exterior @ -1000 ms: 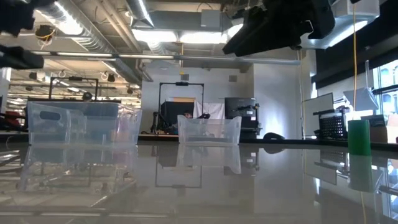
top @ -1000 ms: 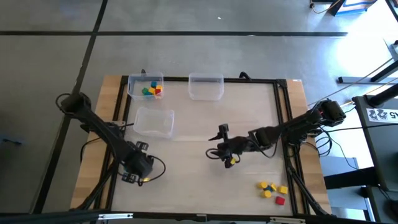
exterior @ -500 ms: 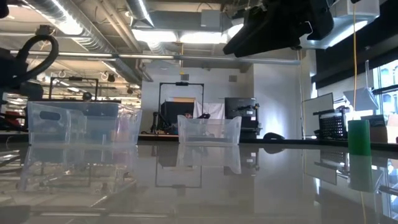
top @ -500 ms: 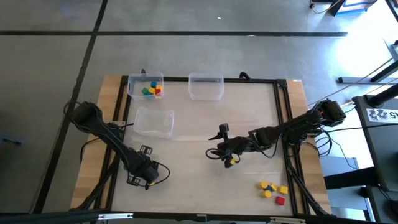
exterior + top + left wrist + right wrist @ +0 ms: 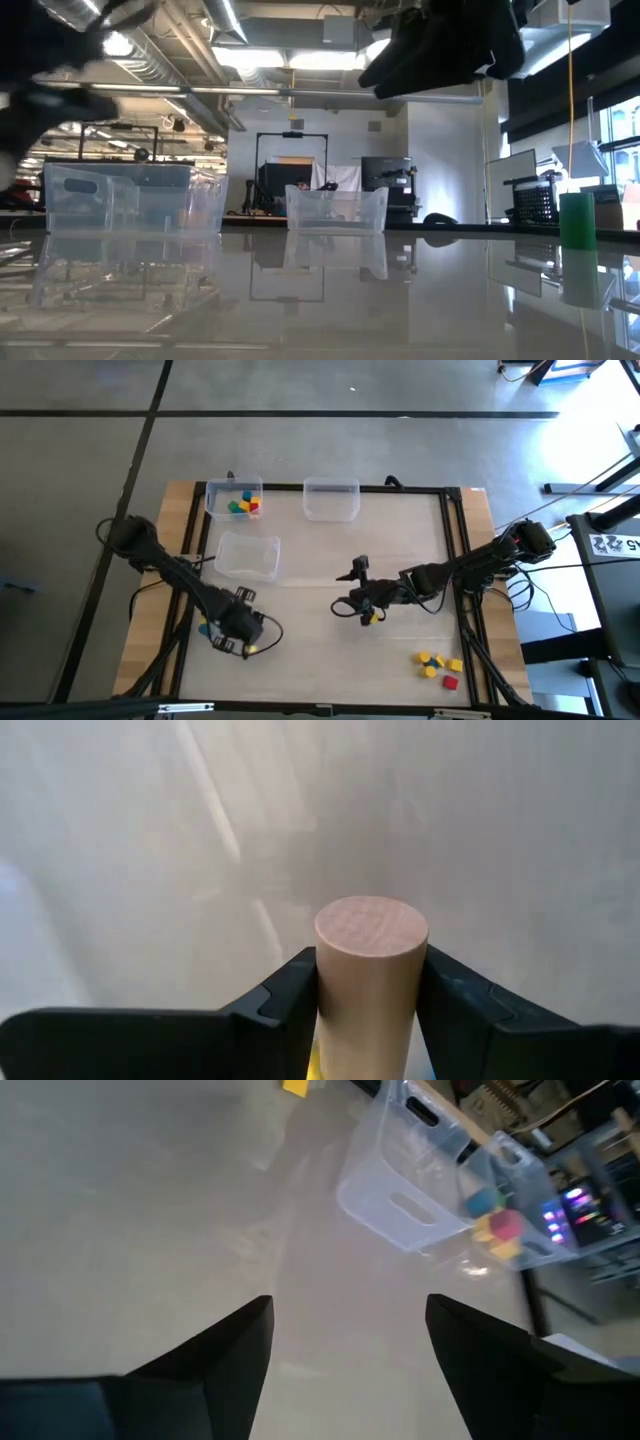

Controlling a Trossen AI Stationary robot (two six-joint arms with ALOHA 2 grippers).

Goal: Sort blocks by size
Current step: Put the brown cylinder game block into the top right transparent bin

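Left gripper [image 5: 243,643] near table's front-left, fingers [image 5: 290,1005] clamped on one tan cylinder [image 5: 371,975]. Right gripper [image 5: 362,610] mid-table, jaws wide apart, empty in wrist view; yellow spot on the gripper itself in high view. Three clear bins [image 5: 331,499]: far-left one holds about four blocks [image 5: 244,504], other two look empty. Loose blocks [image 5: 438,665] front-right: about five.

Open tabletop [image 5: 320,660] between both arms; clear bins [image 5: 248,554] along the far-left side.

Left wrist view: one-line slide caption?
Left pincer shut on an upright tan wooden cylinder above the pale tabletop.
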